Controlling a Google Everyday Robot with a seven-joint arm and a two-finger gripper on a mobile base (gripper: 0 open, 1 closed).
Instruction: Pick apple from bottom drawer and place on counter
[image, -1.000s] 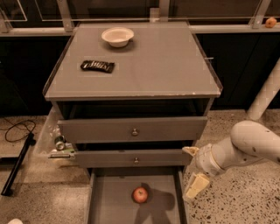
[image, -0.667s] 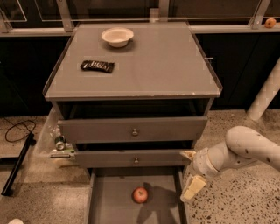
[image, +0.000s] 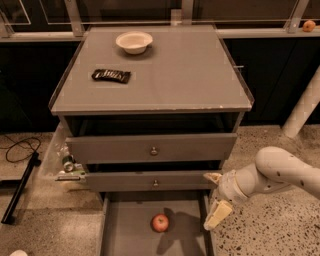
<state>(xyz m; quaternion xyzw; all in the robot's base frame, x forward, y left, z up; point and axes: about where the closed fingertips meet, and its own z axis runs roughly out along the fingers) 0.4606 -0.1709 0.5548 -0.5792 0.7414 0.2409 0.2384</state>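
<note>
The apple (image: 160, 223), small and red, lies on the floor of the pulled-out bottom drawer (image: 125, 232), near its middle. The counter (image: 170, 70) is the flat grey top of the cabinet above. My gripper (image: 210, 200) hangs at the drawer's right wall, to the right of the apple and a little above it. Its two pale fingers (image: 218, 215) are spread apart with nothing between them. The white arm reaches in from the right edge.
A white bowl (image: 134, 41) and a dark snack bar (image: 111, 75) lie on the counter. Two upper drawers with knobs (image: 153, 150) stand slightly open. A plastic bag of clutter (image: 65, 162) and a cable (image: 20, 147) lie left; a white post (image: 302, 107) stands right.
My arm and gripper have shifted slightly left, toward the drawer's right wall. The apple has not moved.
</note>
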